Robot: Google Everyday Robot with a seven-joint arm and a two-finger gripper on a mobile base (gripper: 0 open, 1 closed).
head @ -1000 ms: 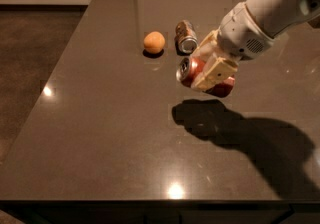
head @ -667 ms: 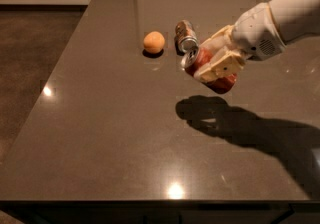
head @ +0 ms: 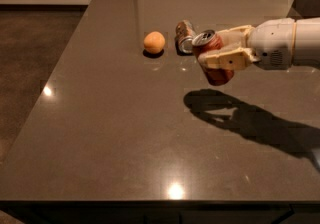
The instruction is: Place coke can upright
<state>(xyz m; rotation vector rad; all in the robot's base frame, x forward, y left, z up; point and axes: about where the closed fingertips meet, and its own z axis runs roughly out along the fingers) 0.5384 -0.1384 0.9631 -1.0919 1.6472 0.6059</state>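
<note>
The red coke can point(head: 210, 43) is held in my gripper point(head: 220, 56), above the dark table point(head: 125, 133). The can is tilted, its silver top pointing up and to the left. My cream fingers point(head: 222, 60) are shut around its middle, and the white arm comes in from the right. The can's shadow falls on the table below.
A silver-grey can point(head: 184, 36) lies on its side just left of and behind the held can. A round orange fruit point(head: 154, 42) sits to its left. The table's left edge drops to a brown floor point(head: 30, 58).
The arm has swung to lie more level and lifted. The coke can has turned from lying nearly sideways to more upright, its top now pointing up and left.
</note>
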